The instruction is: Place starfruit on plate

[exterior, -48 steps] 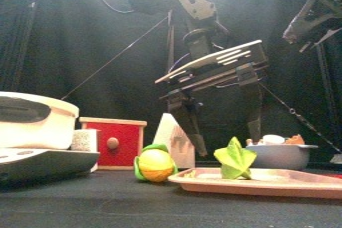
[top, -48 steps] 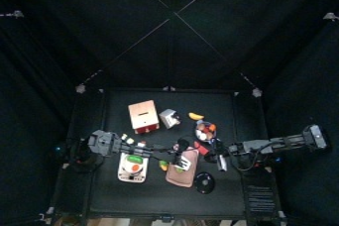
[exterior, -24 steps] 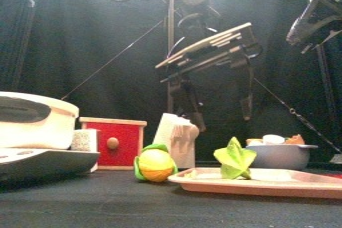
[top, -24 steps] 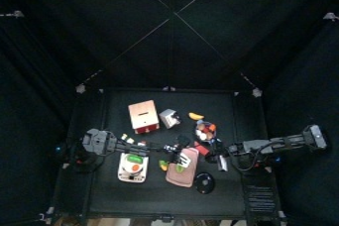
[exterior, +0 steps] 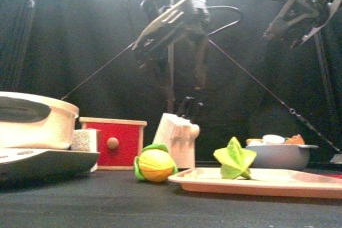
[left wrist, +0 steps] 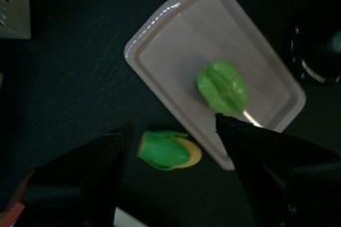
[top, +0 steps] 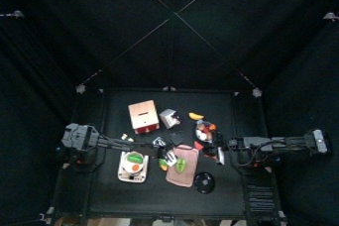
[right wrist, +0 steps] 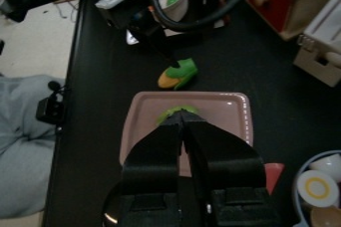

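On my black counter (top: pixel 106 131) I see a pink plate (top: pixel 183 169) toward the front edge, a red box (top: pixel 143 116) nearer the back, and a white appliance (exterior: pixel 30 132) front-left.

Pretty dim on my end, light coming from above leaves a glare streak on the plate (left wrist: pixel 173 27), and my left wrist feed's dim but fairly sharp.

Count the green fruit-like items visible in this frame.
2. The starfruit lies on the pink plate. A green-and-yellow fruit sits on the table just off the plate's edge. Others may be hidden behind clutter.
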